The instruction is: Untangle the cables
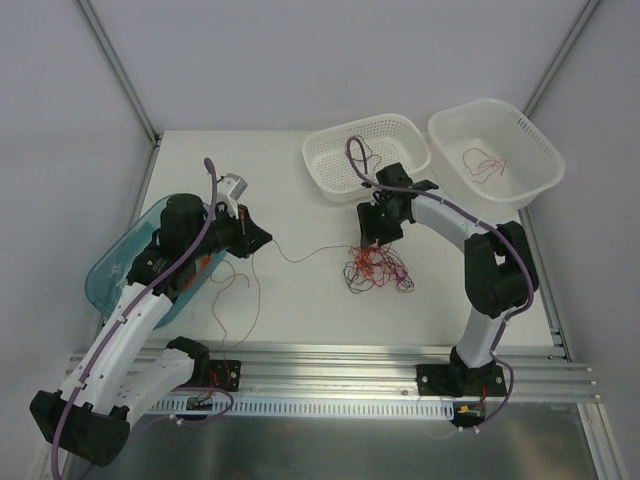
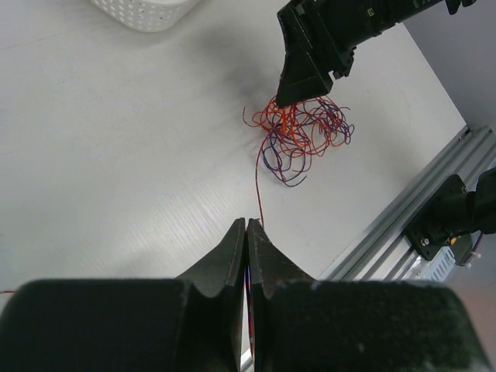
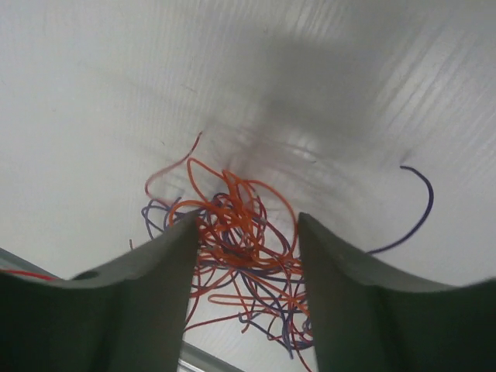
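Observation:
The cables form a fist-sized tangle (image 1: 377,270) of red and dark wires on the white table. My right gripper (image 1: 378,240) hangs just above it. In the right wrist view this gripper (image 3: 246,221) is open, its jaws standing either side of the tangle (image 3: 240,248). My left gripper (image 2: 247,223) is shut on a thin red and a dark strand. The red strand (image 2: 257,182) runs slack from it to the tangle (image 2: 298,132). From above, the same strand (image 1: 300,258) links the left gripper (image 1: 262,238) to the heap.
Two white baskets stand at the back right: one (image 1: 340,140) behind the right arm, the other (image 1: 520,130) holding a loose red cable (image 1: 485,165). A teal bin (image 1: 115,265) lies under the left arm. A slack red strand (image 1: 240,300) trails near the front rail (image 1: 340,360).

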You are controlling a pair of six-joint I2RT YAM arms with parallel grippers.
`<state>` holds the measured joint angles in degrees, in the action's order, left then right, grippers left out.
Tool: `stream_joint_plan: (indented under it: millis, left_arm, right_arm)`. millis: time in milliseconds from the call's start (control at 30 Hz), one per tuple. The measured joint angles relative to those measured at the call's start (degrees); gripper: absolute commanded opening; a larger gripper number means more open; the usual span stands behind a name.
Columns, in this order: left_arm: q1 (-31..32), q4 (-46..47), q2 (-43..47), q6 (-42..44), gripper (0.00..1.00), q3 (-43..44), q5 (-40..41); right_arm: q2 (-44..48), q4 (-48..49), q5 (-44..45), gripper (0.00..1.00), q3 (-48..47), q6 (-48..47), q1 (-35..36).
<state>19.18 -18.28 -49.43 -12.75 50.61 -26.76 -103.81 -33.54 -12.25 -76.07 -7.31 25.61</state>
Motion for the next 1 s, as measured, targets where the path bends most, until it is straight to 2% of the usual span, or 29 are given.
stream_joint_plan:
  millis: [33,67,133,167,367,467,600,733,833,1000]
  left_arm:
    - [0.0,0.0,0.2,0.0,0.00,-0.1,0.4]
    - [0.0,0.0,0.3,0.0,0.00,-0.1,0.7]
    - [0.0,-0.1,0.9,0.2,0.00,-0.1,2.0]
    - [0.0,-0.3,1.3,0.4,0.00,-0.1,3.0]
    - [0.0,-6.7,3.9,2.8,0.00,3.4,13.3]
    - [-1.2,-10.3,4.9,4.0,0.00,8.3,18.7]
    - [-5.9,-13.2,6.8,5.2,0.00,14.8,24.6]
    - [-7.8,-16.2,7.6,6.4,0.00,19.8,30.6]
    - [-8.1,-17.9,7.4,6.9,0.00,21.6,33.6]
    - [-8.2,-20.4,5.6,7.0,0.00,21.7,37.2]
  right_arm:
    - [-0.3,0.1,-0.3,0.43,0.0,0.0,0.0]
    - [-0.3,0.3,-0.4,0.26,0.2,-0.1,0.1]
    - [-0.3,0.7,-0.5,0.11,0.5,-0.2,-0.1]
    - [-0.3,0.9,-0.4,0.01,0.7,0.0,-0.3]
    - [2.0,0.7,1.5,0.01,2.2,2.1,-7.5]
    - [6.3,0.6,3.0,0.01,2.3,5.3,-16.1]
    - [13.4,0.7,4.2,0.01,3.5,10.9,-29.3]
    - [18.0,0.0,4.7,0.01,4.2,14.6,-38.1]
    - [19.6,-0.6,4.8,0.01,5.1,16.0,-41.3]
    - [20.8,-2.1,4.6,0.01,5.7,17.2,-41.9]
